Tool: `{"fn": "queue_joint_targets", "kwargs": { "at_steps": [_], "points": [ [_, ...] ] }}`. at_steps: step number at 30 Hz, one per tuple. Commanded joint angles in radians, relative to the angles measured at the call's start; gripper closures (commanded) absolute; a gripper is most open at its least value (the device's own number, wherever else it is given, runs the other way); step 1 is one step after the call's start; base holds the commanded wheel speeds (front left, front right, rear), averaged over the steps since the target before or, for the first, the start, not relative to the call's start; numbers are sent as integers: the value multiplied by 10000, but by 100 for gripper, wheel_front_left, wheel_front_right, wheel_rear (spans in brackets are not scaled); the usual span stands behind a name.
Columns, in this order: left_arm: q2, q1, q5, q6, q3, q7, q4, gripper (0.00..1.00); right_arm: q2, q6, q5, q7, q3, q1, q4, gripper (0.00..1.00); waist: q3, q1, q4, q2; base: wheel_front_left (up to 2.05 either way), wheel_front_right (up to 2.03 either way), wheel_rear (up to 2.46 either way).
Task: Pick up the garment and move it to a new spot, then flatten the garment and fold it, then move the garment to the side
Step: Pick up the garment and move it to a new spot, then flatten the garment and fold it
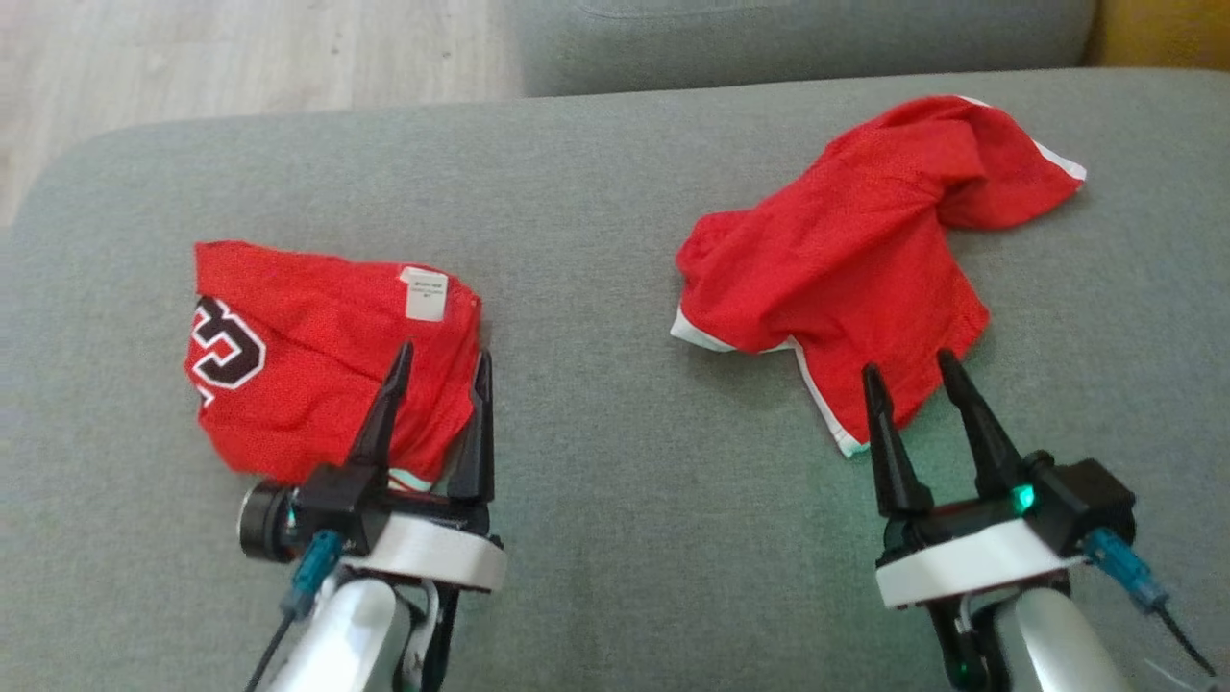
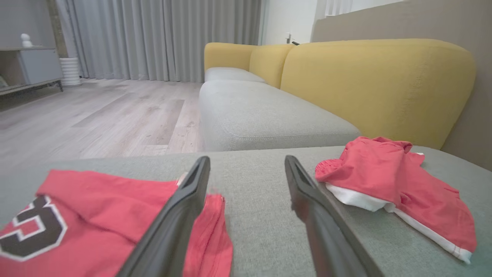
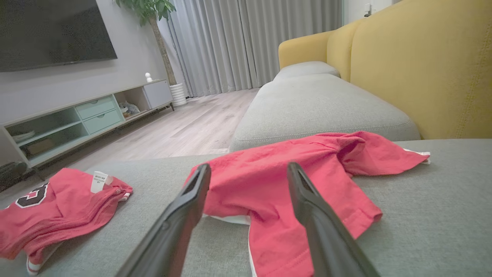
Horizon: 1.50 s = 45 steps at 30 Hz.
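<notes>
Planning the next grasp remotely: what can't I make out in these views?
Print on the label, head view: too small and blurred.
The emblem on the folded garment: partly folded under; left wrist view's edge cuts it.
Near hem of the folded garment, head view: behind the left gripper.
Shape of the crumpled garment: hidden by bunching.

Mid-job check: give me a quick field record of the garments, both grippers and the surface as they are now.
surface: grey cushion
on the left: red folded garment, white tag on top, dark emblem showing
on the right: red crumpled garment with white trim, not flattened
left gripper: open, over the folded garment's near right part, holding nothing
right gripper: open, at the crumpled garment's near edge, holding nothing
</notes>
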Motion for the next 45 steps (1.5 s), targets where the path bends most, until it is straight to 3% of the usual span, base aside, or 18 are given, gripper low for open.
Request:
{"fn": "queue_joint_targets", "kwargs": {
  "at_steps": [1, 4, 11, 24, 25, 27, 36, 45],
  "points": [
    [-75, -215, 64, 74, 523, -96, -532, 0, -39, -7, -135, -109, 197, -29, -239, 0, -113, 2, 136, -1, 0, 0, 0],
    [-235, -31, 193, -17, 663, -96, -642, 0, -39, -7, -280, -109, 227, 24, -95, 0, -117, 2, 193, -1, 0, 0, 0],
    [-453, -115, 518, -310, 777, -96, -584, 0, -39, -7, -948, 23, 518, -395, 1594, 0, 188, 2, 268, -1, 0, 0, 0],
    [-732, -233, 784, -629, 1038, -97, -268, 0, -39, -7, -1787, 933, -19, -1697, 3962, 0, 595, 2, 470, -1, 0, 0, 0],
    [-744, -230, 795, -631, 1081, -97, -260, 0, -39, -7, -1804, 961, -80, -1745, 4083, 43, 602, 2, 438, -1, 0, 0, 0],
    [-759, -221, 822, -631, 1181, -97, -248, 0, -39, -7, -1790, 946, -211, -1830, 4264, 100, 598, 2, 338, -1, 0, 0, 0],
    [-832, -114, 928, -716, 1459, -97, -172, 0, -39, -7, -1776, 585, -1561, -1728, 4352, 100, 309, 2, -348, -1, 0, 0, 0],
    [-915, 30, 1000, -809, 1544, -97, -133, 0, -39, -7, -2638, 1042, -3951, -1055, 2950, 100, 68, 2, -840, -1, 0, 0, 0]
  ]
}}
